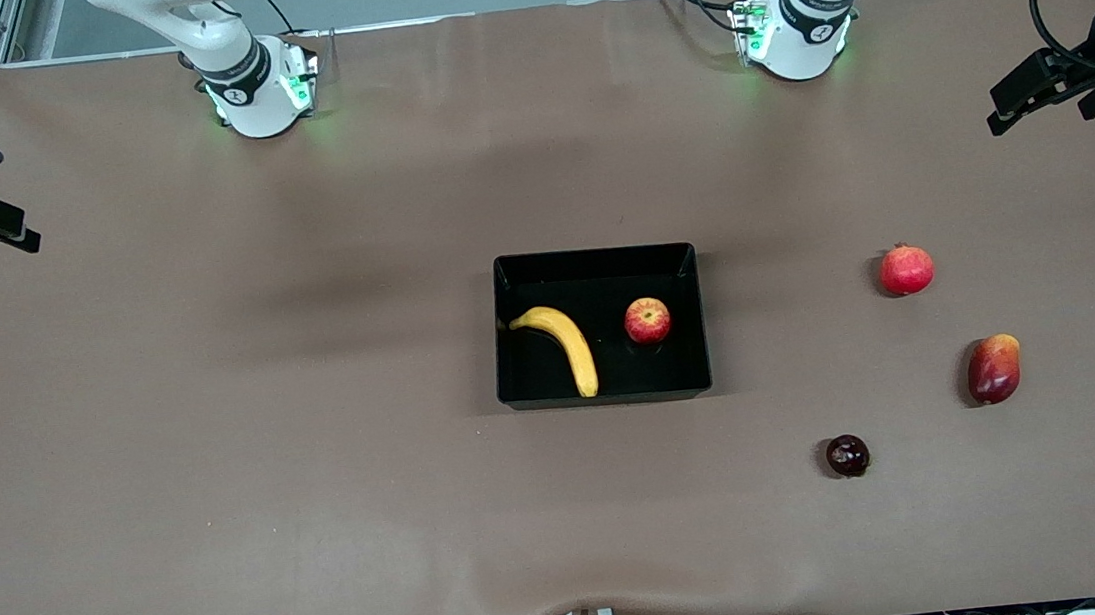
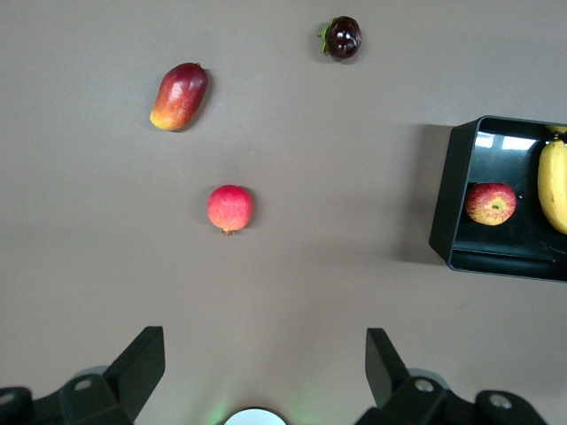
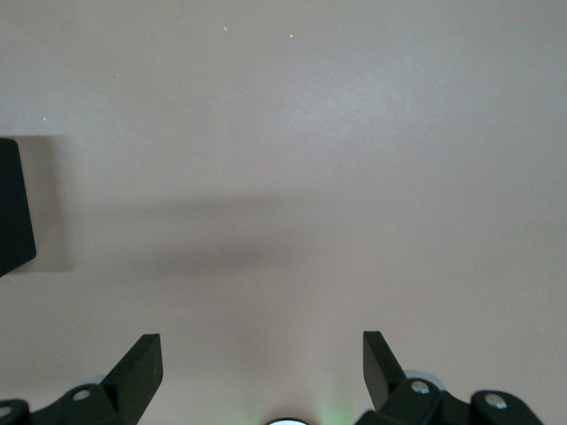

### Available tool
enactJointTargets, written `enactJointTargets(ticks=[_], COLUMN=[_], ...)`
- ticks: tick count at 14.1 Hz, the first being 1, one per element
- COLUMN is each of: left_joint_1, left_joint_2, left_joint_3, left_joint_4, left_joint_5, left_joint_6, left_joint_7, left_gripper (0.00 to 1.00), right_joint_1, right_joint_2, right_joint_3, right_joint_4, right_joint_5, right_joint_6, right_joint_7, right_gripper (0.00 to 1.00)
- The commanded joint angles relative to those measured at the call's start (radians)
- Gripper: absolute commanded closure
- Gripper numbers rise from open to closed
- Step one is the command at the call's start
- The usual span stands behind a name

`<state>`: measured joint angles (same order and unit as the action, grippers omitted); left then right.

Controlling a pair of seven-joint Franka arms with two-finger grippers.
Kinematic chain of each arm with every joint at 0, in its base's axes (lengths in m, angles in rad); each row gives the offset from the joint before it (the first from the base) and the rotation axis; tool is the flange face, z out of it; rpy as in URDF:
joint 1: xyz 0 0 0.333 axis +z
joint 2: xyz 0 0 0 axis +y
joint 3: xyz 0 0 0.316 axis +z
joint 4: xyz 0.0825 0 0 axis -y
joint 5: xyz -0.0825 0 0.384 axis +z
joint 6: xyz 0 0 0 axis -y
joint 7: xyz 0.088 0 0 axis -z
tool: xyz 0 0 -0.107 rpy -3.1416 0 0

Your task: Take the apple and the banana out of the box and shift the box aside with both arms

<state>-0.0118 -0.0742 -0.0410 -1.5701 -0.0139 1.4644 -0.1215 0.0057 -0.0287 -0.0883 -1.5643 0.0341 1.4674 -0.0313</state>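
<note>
Five fruits (banana (image 1: 561, 345), apple (image 1: 647, 320), pomegranate (image 1: 907, 270), mango (image 1: 993, 369), probably a plum (image 1: 847, 455)), one box (image 1: 593, 261).

The bench (image 1: 218, 430) is showing a plain matte brown all over. The box (image 1: 593, 263) is gleaming glossy black, catching pale reflections. The banana (image 1: 566, 346) is glowing solid yellow, and the apple (image 1: 647, 320) is showing red with yellowish streaks. The pomegranate (image 1: 907, 270) is looking smooth pinkish red, the mango (image 1: 993, 369) is shading from deep red into orange-yellow, and the plum (image 1: 847, 455) is looking very dark maroon. Both arms are showing white with black bands, green lights glowing at their bases.
</note>
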Motion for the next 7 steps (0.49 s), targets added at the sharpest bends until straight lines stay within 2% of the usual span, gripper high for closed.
enactJointTargets(ticks=[1, 7], left_joint_1=[0.001, 0.003], left_joint_2=[0.001, 0.007], left_joint_3=[0.004, 0.006], left_joint_4=[0.024, 0.044], left_joint_5=[0.008, 0.008], left_joint_6=[-0.024, -0.024], left_joint_7=[0.003, 0.005], left_gripper=[0.0, 0.0], right_joint_1=[-0.001, 0.0], right_joint_2=[0.0, 0.0], right_joint_3=[0.002, 0.004], right_joint_4=[0.003, 0.003], right_joint_5=[-0.002, 0.0], right_joint_6=[-0.004, -0.002], right_joint_7=[-0.001, 0.001], right_gripper=[0.0, 0.0])
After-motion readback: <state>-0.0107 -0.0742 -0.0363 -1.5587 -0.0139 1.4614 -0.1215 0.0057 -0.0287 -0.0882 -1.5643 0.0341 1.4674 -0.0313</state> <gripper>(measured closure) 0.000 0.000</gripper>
